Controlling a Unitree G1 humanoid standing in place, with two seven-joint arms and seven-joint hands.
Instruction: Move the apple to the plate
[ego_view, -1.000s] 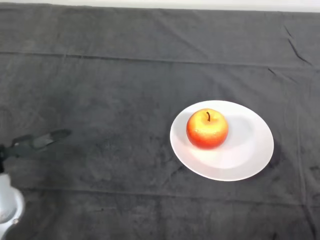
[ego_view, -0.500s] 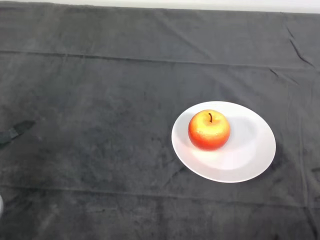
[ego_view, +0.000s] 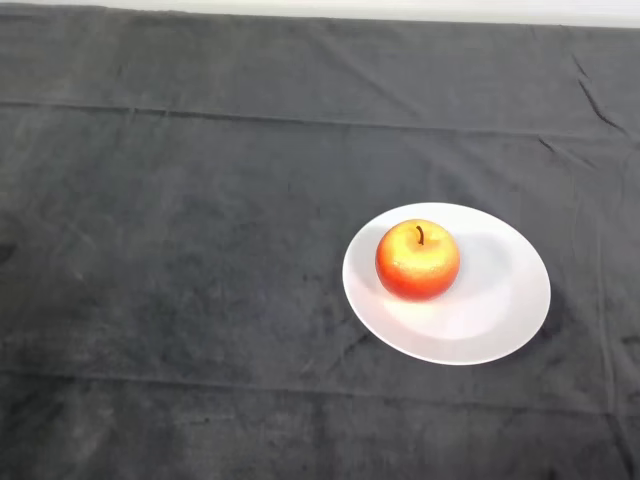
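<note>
Resting upright, stem up, the apple (ego_view: 418, 261) sits on the white plate (ego_view: 500, 310), left of the plate's centre and well inside the rim. Plate lies right of centre on the dark cloth (ego_view: 200, 250) covering the table. No part of the robot shows, so the hand's state cannot be told. Judgement: placing step looks complete; task appears finished. Next move calls for nothing beyond keeping clear of the plate.

Our view down: red-yellow apple (ego_view: 417, 260) upright on our white plate (ego_view: 500, 310), left of centre, dark cloth (ego_view: 180, 200) beneath.
</note>
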